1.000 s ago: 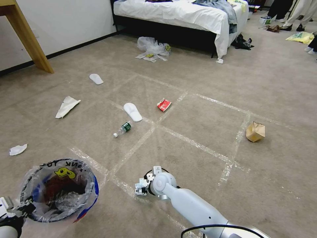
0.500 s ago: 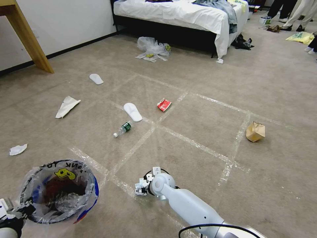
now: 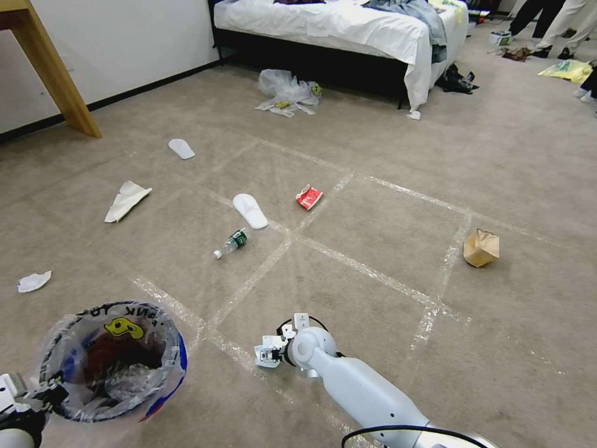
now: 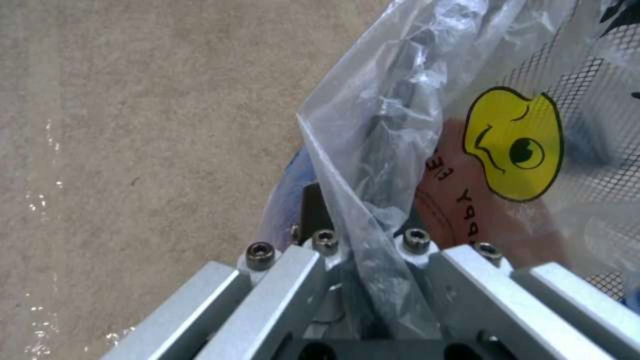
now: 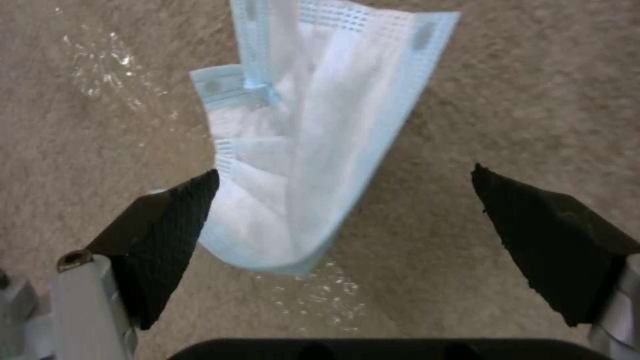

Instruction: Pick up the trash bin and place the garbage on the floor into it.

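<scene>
At lower left, the left hand (image 3: pixel 28 398) is clamped on the rim of the round blue trash bin (image 3: pixel 163 379), whose crinkled clear liner bears a yellow face. The right hand (image 5: pixel 343 220) hangs low over the beige short-pile floor (image 3: pixel 385 230), black textured pads (image 5: pixel 170 230) spread wide around a pleated blue-and-white face mask (image 5: pixel 313 150), gripping nothing. Farther out lie a flat white slipper (image 3: pixel 250 210), a small plastic bottle (image 3: pixel 231 242), a crushed red can (image 3: pixel 309 196) and a crumpled brown paper bag (image 3: pixel 481 247) among shiny tape lines.

white-sheeted bed (image 3: pixel 348 28), wooden table leg (image 3: pixel 53 71).
</scene>
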Controlling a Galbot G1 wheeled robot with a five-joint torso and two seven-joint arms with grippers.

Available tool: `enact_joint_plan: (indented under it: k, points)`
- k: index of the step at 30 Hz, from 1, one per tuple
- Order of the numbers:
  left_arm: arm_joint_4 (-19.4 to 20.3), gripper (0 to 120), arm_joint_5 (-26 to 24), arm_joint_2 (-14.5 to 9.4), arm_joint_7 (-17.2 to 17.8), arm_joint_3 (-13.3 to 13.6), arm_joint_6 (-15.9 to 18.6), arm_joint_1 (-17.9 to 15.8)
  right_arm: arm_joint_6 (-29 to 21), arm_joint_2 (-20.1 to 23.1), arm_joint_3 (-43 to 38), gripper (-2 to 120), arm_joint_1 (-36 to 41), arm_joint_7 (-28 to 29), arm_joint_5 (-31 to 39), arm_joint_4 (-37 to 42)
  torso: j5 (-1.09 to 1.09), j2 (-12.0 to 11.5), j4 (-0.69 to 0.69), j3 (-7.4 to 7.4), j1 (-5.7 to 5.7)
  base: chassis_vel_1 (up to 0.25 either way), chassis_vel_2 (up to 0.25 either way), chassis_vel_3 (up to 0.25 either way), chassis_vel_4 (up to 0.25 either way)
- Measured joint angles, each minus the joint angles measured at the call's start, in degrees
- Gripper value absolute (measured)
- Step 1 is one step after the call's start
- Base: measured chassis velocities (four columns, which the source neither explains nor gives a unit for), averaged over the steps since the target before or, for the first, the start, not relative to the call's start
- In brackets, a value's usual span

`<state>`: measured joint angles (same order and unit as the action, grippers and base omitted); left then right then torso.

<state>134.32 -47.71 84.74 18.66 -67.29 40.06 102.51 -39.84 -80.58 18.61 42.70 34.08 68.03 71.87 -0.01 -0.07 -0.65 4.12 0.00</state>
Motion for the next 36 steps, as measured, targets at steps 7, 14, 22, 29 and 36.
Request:
enact_joint_plan:
  k: [7,14,22,29,36]
  points:
    - [0.0,1,0.8,0.0,0.1,1.1,0.1,-0.2,0.1,1.1,-0.8,97,0.1,-0.1,0.0,0.8,0.00,0.0,0.00,0.00,0.00,0.000,0.000,0.000,0.000]
    - [0.0,1,1.2,0.1,0.1,1.5,0.1,-0.2,0.5,1.2,-1.1,97,0.1,-0.5,-0.2,0.8,0.00,0.0,0.00,0.00,0.00,0.000,0.000,0.000,0.000]
    - [-0.3,1,1.4,0.2,0.1,1.7,0.1,-0.3,1.2,0.6,-1.1,97,-1.0,-1.7,-0.2,0.0,0.00,0.0,0.00,0.00,0.00,0.000,0.000,0.000,0.000]
    - [-0.5,1,1.4,0.2,0.1,1.7,0.1,-0.6,1.4,-0.1,-0.6,96,-1.4,-2.4,-0.3,-1.3,0.00,0.0,0.01,0.00,0.00,0.000,0.000,0.000,0.000]
    - [-1.0,1,1.5,0.1,0.2,1.8,0.1,-1.2,1.6,-1.2,-0.4,96,-1.7,-3.5,-1.3,-3.7,0.00,0.0,0.00,0.00,0.00,0.000,0.000,0.000,0.000]
